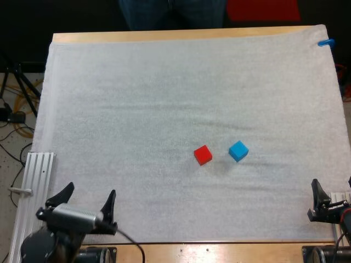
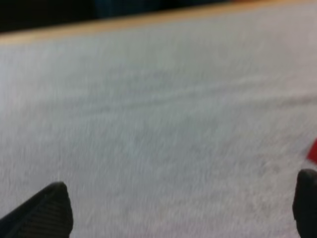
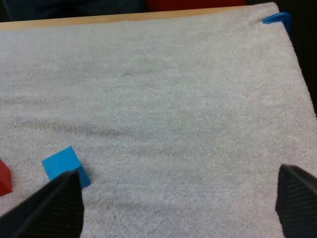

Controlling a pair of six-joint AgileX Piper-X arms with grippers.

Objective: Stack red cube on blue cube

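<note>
On the white mat [image 1: 164, 98], right of centre, a red cube [image 1: 203, 155] sits with a blue cube [image 1: 238, 150] a small gap to its right. Neither is touched. My left gripper [image 1: 88, 198] hovers open near the mat's front left, well away from both cubes. Between its wide-apart fingers [image 2: 44, 213] lies bare mat, and a sliver of the red cube [image 2: 313, 151] shows just past one fingertip. At the front right edge my right gripper [image 1: 333, 189] is open. Its view has the blue cube [image 3: 62, 163] just beyond one finger [image 3: 49, 208], with the red cube [image 3: 4, 178] beside it.
A person's legs [image 1: 170, 13] stand beyond the table's far edge. A metal rail [image 1: 35, 181] runs along the front left of the table beside my left arm. The wooden table edge [image 1: 181, 35] borders the mat at the back.
</note>
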